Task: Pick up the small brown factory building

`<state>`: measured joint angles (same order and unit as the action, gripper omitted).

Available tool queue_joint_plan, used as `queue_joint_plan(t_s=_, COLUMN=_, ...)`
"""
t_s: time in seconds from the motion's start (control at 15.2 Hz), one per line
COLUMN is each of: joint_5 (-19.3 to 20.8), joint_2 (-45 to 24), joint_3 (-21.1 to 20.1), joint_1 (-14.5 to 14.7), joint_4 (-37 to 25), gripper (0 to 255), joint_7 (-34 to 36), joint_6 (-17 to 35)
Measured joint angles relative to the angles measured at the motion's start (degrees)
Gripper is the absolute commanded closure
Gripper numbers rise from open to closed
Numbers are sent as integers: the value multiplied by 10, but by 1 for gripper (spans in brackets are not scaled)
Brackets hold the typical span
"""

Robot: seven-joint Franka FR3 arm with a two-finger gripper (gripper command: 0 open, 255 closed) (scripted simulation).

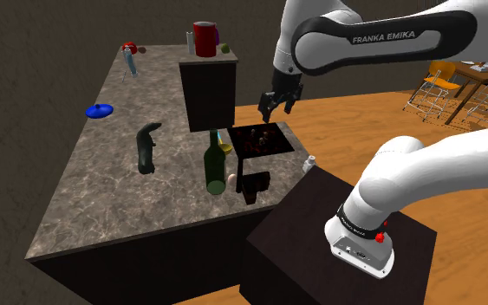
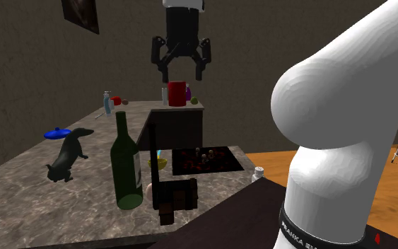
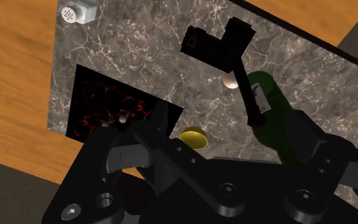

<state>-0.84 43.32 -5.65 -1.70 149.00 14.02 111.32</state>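
Shoulder view: pincer (image 1: 278, 110) high over counter (image 1: 77, 199), downward, fingers (image 2: 164, 71) apart

White arm (image 1: 445, 169) with dark joints, pale FRANKA EMIKA lettering (image 1: 383, 37), all-black hand (image 2: 182, 73)

Brand lettering on the robot arm (image 1: 458, 165).
In the shoulder view you can read "FRANKA EMIKA" in white capitals on the arm's dark upper link (image 1: 382, 37). In the second exterior view, white lettering on a dark band (image 2: 305, 228) low on the arm begins "FRANKA"; the rest cannot be read.
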Motion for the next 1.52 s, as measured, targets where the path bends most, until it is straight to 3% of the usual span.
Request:
queue_joint_plan(t_s=0.33, joint_5=-22, joint_2=-40, joint_3=-10, joint_1=-2, joint_4=60, gripper=0, joint_7=34, joint_6=92)
queue_joint_plan(t_s=0.79, joint_5=-55, joint_2=-159, joint_3=-25, joint_1=-2, joint_4=124, gripper=0, joint_7=75, joint_6=264)
queue_joint_plan(t_s=1.52, joint_5=-134, joint_2=-456, joint_3=-46, joint_1=13, joint_4=114, gripper=0, joint_7=108, joint_6=540)
